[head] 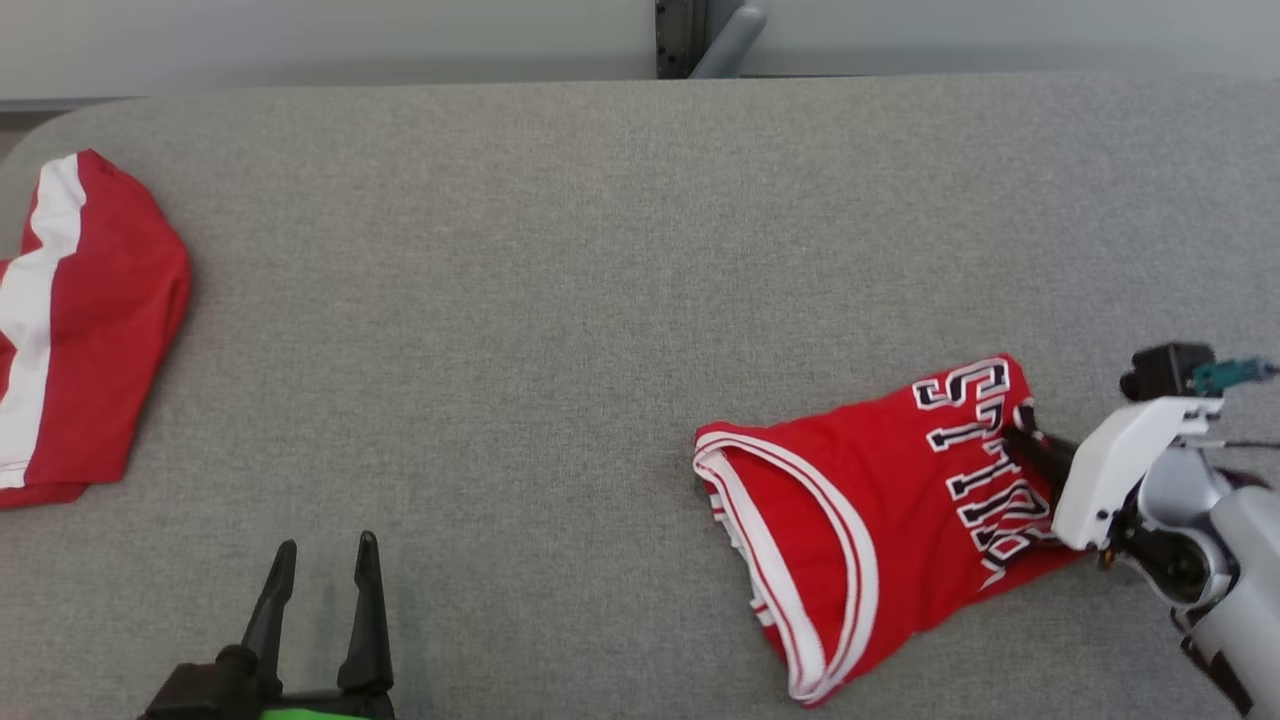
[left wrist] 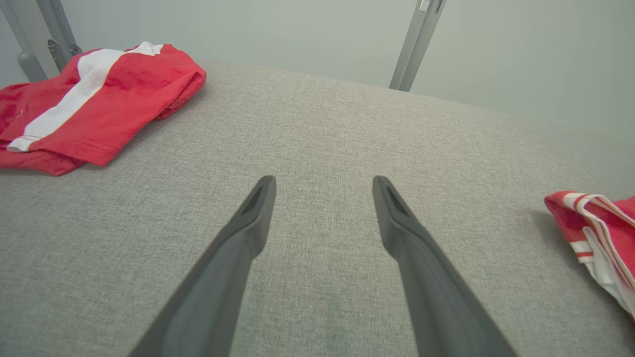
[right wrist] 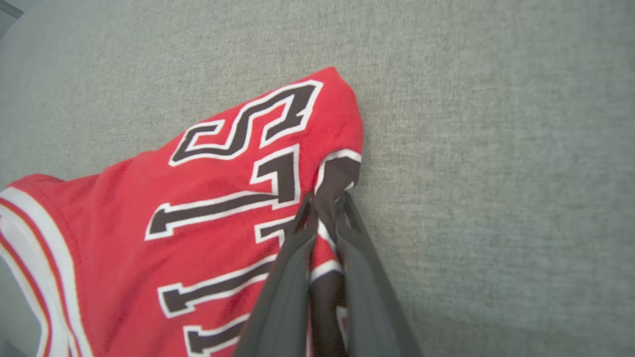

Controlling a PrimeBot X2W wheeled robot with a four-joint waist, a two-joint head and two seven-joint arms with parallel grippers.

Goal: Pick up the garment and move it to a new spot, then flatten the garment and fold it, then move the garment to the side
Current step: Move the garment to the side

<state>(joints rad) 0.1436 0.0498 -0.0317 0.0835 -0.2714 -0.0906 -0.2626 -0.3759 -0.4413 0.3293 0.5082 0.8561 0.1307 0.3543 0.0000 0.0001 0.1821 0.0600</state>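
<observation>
Head view takes in the grey table [head: 560, 250], which spreads under both my hands and runs far ahead of them. The jersey [head: 850, 500] is the next biggest thing: red, white-trimmed, with black-and-white lettering. It lies folded on the table at the tips of my right gripper [head: 1022, 438] and stretches away from that hand toward my left. Its wide trimmed opening is the end furthest from those fingers, and the lettered end is right at them.

A red cloth [head: 90, 320] with a white stripe lies folded ahead of my left gripper [head: 327, 541] and off to its left, well apart from it.

In the right wrist view my right gripper [right wrist: 327, 198] has its fingers drawn almost together, pinching a fold of the jersey's dark, white-edged lettering between the tips. Lettered cloth lies to the left of the fingers there and bare table to their right.

In the left wrist view my left gripper [left wrist: 323, 179] has its fingers spread wide, with bare table showing between them. They seem to be just clear of the surface. The jersey's trimmed edge [left wrist: 595, 233] shows off to the right of this hand, well apart.

A grey post [head: 730, 40] stands beyond the table's far edge, far ahead of both hands.
</observation>
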